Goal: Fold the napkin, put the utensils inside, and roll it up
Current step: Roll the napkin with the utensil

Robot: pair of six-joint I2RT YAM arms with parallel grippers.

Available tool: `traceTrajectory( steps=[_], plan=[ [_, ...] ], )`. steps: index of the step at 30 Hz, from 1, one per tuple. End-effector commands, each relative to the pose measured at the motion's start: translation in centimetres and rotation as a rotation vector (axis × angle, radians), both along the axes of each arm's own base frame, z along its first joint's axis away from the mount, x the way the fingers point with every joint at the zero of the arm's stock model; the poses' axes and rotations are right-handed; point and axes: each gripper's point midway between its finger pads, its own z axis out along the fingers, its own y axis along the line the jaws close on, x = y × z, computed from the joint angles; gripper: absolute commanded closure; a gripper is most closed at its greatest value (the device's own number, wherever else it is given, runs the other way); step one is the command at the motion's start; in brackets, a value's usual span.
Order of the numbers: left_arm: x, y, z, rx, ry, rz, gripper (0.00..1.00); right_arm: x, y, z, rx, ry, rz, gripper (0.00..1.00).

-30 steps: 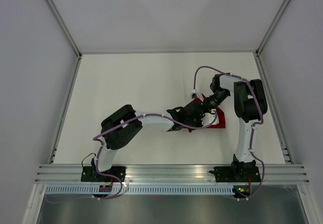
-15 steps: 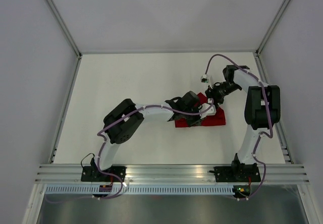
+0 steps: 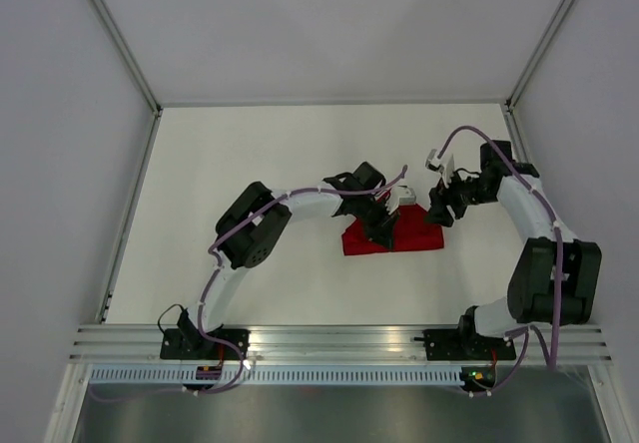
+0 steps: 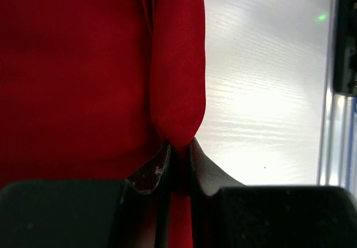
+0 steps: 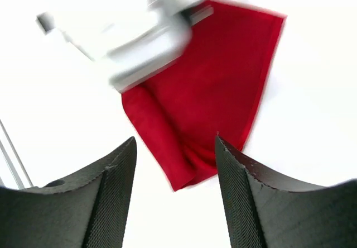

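Left claw (image 4: pixel 177 153) pinches one napkin (image 3: pixel 394 235); right claw (image 5: pixel 174 141) gapes.

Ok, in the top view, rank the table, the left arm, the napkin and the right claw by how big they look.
1. table
2. left arm
3. napkin, partly hidden under the left arm
4. right claw, smallest even though it hangs above the napkin, nearer the camera

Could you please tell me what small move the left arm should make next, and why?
Probably carry the pinched fold across the napkin and lay it flat. The left fingers are shut on a raised ridge of the red cloth, while the right fingers stand open above it, holding nothing, so only the left arm can finish this fold. No knife is in view.
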Motion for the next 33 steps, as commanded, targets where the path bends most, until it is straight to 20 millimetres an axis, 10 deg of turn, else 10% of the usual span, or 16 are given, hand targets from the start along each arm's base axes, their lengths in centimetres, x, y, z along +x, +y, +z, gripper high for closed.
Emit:
traceTrajectory(
  steps=[1, 26, 33],
  plan=[
    [-3.3, 3.6, -4.4, 0.196, 0.289, 0.045, 0.98, 0.9, 0.3, 1.2, -0.073, -0.268, 0.035, 0.35],
    [-3.9, 3.2, -4.7, 0.219, 0.617, 0.095, 0.98, -7.0, 7.9, -9.5, -0.462, -0.519, 0.304, 0.33],
    [-3.9, 3.0, -3.4, 0.197, 0.626, 0.088, 0.9, -7.8, 7.5, -11.1, -0.494, -0.459, 0.325, 0.68]
  ],
)
